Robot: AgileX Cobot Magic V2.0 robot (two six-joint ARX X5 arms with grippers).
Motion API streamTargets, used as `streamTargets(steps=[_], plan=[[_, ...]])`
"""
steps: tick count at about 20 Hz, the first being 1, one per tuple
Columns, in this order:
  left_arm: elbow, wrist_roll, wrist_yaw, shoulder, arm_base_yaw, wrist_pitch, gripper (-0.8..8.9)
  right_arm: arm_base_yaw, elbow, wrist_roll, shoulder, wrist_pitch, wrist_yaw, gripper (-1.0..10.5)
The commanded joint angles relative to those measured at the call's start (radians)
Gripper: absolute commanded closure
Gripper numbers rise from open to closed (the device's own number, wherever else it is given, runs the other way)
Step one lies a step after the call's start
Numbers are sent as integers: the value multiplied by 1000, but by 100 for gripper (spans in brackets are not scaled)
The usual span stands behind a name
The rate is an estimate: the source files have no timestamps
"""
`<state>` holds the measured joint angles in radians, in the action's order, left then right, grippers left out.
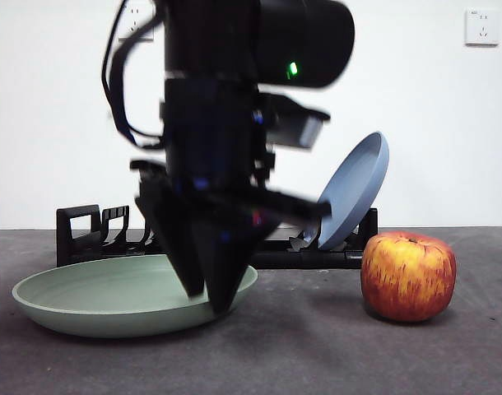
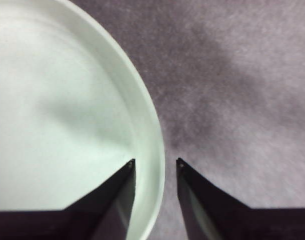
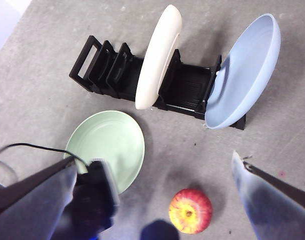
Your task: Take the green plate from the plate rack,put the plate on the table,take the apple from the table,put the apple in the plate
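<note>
Left gripper (image 2: 155,162): jaws parted a little, one tip over the rim of the green plate (image 2: 62,110), the other over the table (image 2: 232,100) just outside it; whether either jaw touches the rim cannot be told. In the front view this gripper (image 1: 211,298) hangs dark and large over the plate's right side.

Right gripper (image 3: 152,165): high above the scene, jaws spread wide, holding nothing.

Green plate (image 1: 111,296): flat on the table, upright, in front of the plate rack (image 3: 122,75).

Apple (image 1: 408,276): on the table, to the right of the green plate and well apart from it, stem dimple up.

Plate rack, contents: a cream-white plate (image 3: 159,55) on edge near the middle; a blue plate (image 3: 245,70) leaning at the far end from the square loop.
</note>
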<state>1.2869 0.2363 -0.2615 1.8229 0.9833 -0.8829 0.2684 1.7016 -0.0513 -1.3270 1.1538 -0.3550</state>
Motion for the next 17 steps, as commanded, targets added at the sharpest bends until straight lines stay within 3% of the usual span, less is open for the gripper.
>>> streamTargets(steps=[1,8,13,17], plan=[[-4,-6,1,-132,2,-18,584,0,5,13,-6,3,17,350],[-4,-54,79,-679,2,-21,584,1,2,107,-5,183,45,349],[-4,-73,79,-995,-14,-61,584,13,-82,105,24,220,46,349],[-4,-61,75,-1151,-35,-224,584,84,-329,39,116,100,58,349]])
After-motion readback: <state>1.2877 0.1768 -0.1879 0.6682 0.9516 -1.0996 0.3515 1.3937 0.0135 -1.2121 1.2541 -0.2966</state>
